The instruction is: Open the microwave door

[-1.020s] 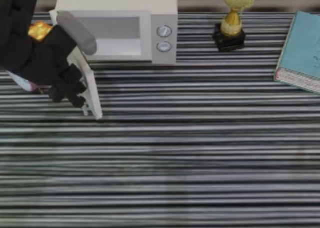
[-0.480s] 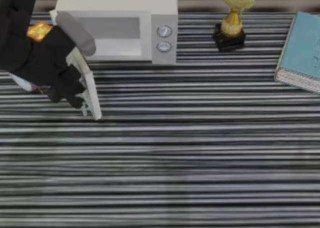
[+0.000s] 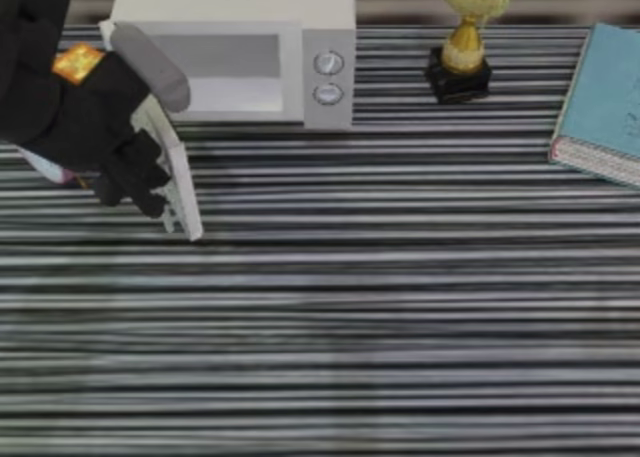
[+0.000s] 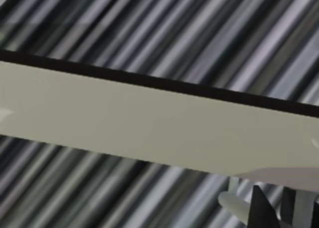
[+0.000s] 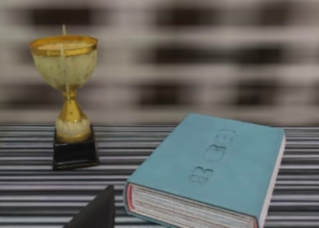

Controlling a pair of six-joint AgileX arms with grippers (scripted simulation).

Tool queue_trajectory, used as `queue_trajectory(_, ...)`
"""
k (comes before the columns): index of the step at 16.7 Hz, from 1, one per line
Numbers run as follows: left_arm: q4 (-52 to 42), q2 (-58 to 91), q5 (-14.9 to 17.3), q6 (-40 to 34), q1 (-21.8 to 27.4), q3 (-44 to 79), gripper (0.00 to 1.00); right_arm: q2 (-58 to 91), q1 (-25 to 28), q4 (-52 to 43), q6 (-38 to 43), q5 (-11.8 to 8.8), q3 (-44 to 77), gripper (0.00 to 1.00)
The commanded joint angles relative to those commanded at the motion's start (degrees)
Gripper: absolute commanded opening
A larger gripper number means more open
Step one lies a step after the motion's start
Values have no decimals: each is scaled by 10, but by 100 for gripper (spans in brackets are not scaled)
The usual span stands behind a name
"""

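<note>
Nearest the camera in the top view the striped table [image 3: 400, 357] lies bare across the whole six o'clock half. Moving up toward nine o'clock, the left gripper [image 3: 150, 192] sits against the outer face of the microwave door [image 3: 183, 192], close to the door's free end where the slim handle is; whether its fingers are clamped on that handle or merely resting beside it cannot be told, since the arm's dark body covers them from above and the left wrist view shows mostly the door's pale edge [image 4: 149, 123] crossing the stripes. The door stands swung well out from the cabinet, its free end pointing toward about six o'clock, roughly square to the front. Beyond it, at eleven to twelve o'clock, the microwave [image 3: 240, 7] sits at the far edge with its cavity fully exposed and the two knobs [image 3: 328, 77] on its right-hand panel. Judged from this, the opening is essentially done; at most a little more swing and letting go are left. Farther along the back edge a gold trophy [image 3: 465, 37] stands at one o'clock and a blue book [image 3: 605, 102] lies at two o'clock. The right gripper is out of the top view; only a dark tip [image 5: 97, 213] shows near the book in its wrist view.
</note>
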State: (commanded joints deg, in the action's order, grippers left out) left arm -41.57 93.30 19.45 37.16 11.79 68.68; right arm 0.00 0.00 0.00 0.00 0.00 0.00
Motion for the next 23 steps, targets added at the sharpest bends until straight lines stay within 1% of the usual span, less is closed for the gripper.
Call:
queue_trajectory(10,-1,2,2,2,0,-1,0,0,0,0,0,0,0,100)
queue_trajectory(13,-14,3,12,34,-12,4,0,0,0,0,0,0,0,100)
queue_trajectory(19,-53,8,46,126,-51,13,0,0,0,0,0,0,0,100)
queue_trajectory(23,-56,9,49,134,-54,14,0,0,0,0,0,0,0,100)
